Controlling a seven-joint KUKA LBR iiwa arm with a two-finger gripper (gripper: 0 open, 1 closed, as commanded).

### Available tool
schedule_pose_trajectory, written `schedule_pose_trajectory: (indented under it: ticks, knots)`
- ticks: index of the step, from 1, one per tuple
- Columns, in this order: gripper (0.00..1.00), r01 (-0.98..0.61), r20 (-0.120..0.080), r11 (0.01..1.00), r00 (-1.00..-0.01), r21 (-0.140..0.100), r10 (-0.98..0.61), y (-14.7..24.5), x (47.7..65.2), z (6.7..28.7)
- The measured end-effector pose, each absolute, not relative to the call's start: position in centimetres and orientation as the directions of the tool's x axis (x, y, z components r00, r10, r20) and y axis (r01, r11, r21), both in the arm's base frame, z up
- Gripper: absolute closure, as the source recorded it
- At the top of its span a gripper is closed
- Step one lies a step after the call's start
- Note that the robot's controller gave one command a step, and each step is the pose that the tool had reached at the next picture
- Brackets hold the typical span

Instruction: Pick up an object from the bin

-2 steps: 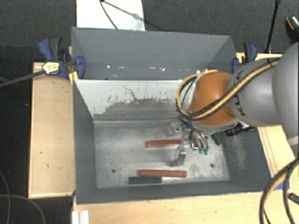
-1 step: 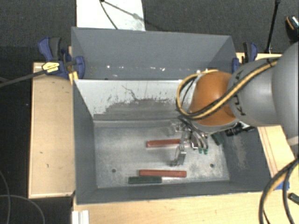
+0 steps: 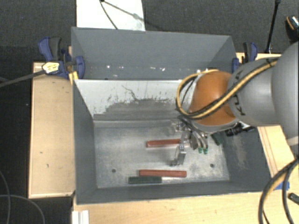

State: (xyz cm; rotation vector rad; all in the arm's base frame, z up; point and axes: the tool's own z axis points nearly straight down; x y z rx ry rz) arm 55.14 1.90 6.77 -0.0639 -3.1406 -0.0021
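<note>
Gripper (image 3: 178,156) is down at the bin (image 3: 84,139) floor, right of centre, tip at the right end of the upper bar (image 3: 161,144), a red-brown stick lying flat and roughly level across the middle. Can't tell from here whether the gripper is spread or closed, or whether it has the bar at all; the wrist hides the contact.

Looks like the approach/grasp step, nothing lifted yet.

To do it well:
- The bar is thin and flat on metal, so straddle it across its narrow width, not along its length.
- Grabbing at the very end means it'll droop or pivot on lift. Shifting left toward the middle would be safer.
- Get right down to the floor before closing, or it'll skate out.

Around it:
- The lower bar (image 3: 162,173), also red-brown, lies near the front wall, with a dark green bar (image 3: 145,180) touching or just beside it on the left.
- Both sit apart from the upper bar, so there's no tangle.
- Small green bits (image 3: 203,149) sit just beside the gripper; can't tell whether they're robot or loose.

Nothing blocks a straight lift. The right wall is close to the arm.
</note>
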Motion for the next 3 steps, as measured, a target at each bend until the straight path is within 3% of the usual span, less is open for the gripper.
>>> schedule_pose_trajectory:
  ticks: [1,2,3]
  knots:
    - [0.00,0.046,-0.001,0.999,-0.999,0.001,0.046,1.9,55.2,6.8]
    - [1.00,0.048,-0.001,0.999,-0.999,0.001,0.048,1.9,55.2,6.8]
    - [1.00,0.050,-0.010,0.999,-0.999,0.002,0.050,1.9,55.4,16.5]
